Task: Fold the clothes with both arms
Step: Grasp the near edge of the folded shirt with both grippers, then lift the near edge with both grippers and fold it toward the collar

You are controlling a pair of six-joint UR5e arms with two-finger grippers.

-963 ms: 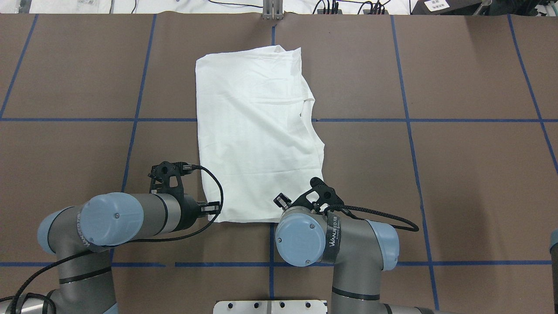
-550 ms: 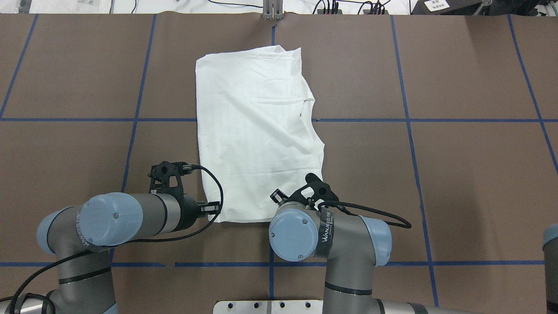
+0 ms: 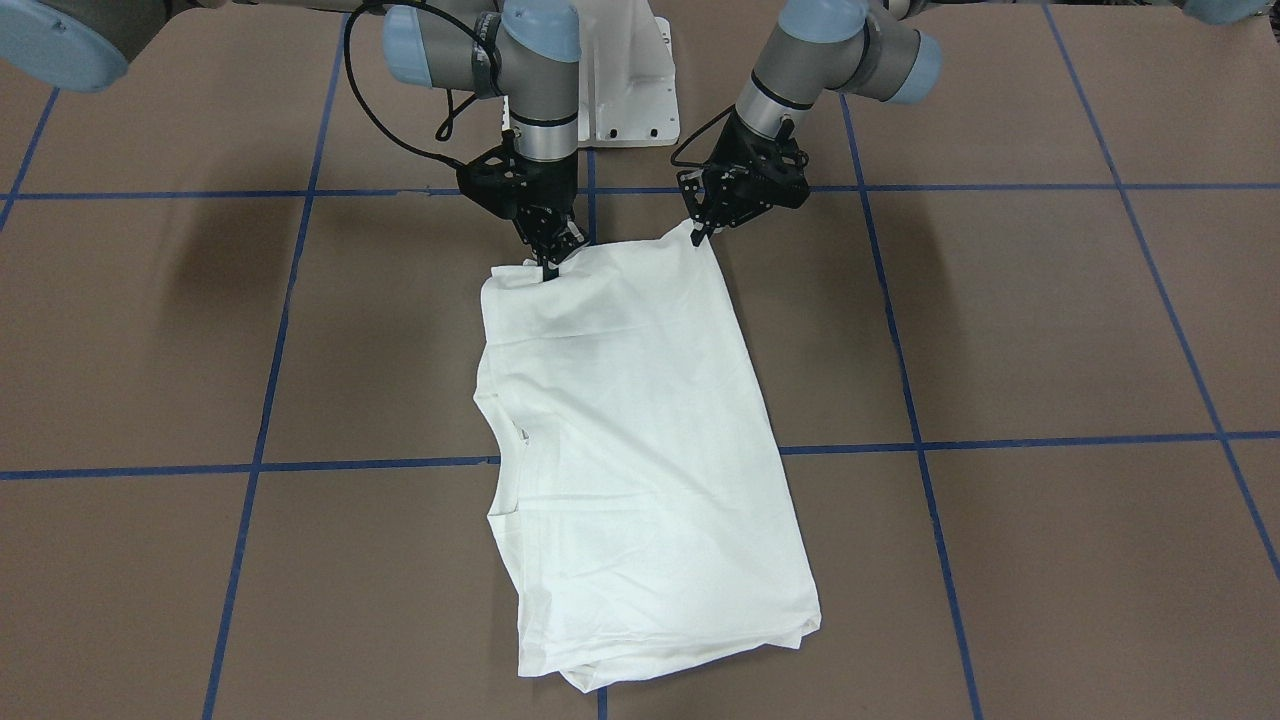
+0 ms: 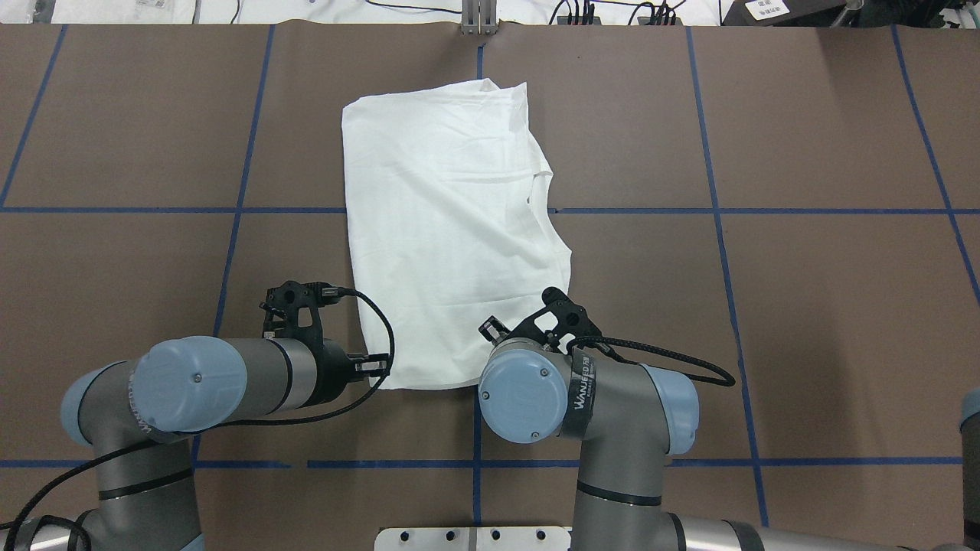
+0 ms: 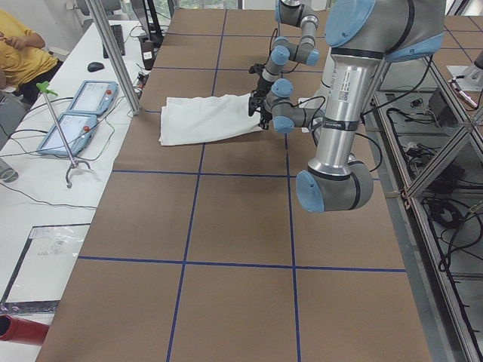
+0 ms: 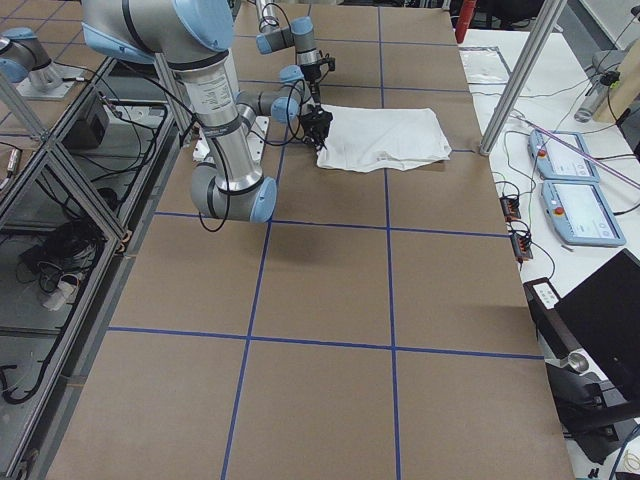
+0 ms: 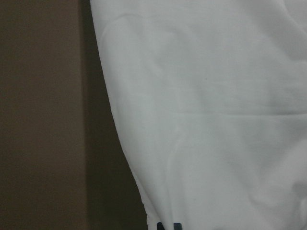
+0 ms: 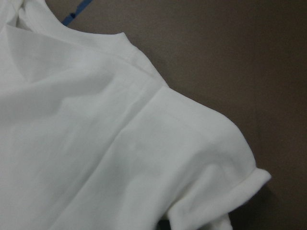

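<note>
A: Left jaws and right jaws both look pinched shut, each on a corner of the shirt's near hem.
B: And the rest?
A: It lies flat on the desk (image 3: 1000, 330); the shirt (image 3: 640, 420) stretches away from both jaws.
B: Risk?
A: Uneven lifting, I'd judge. One arm leading would skew the fold, or thin cloth slips a pinch.
B: Pose?
A: Left arm (image 4: 298, 375) is raised over its corner, gripper mostly down; right arm (image 4: 612, 405) stands over its corner, wrist down.
</note>
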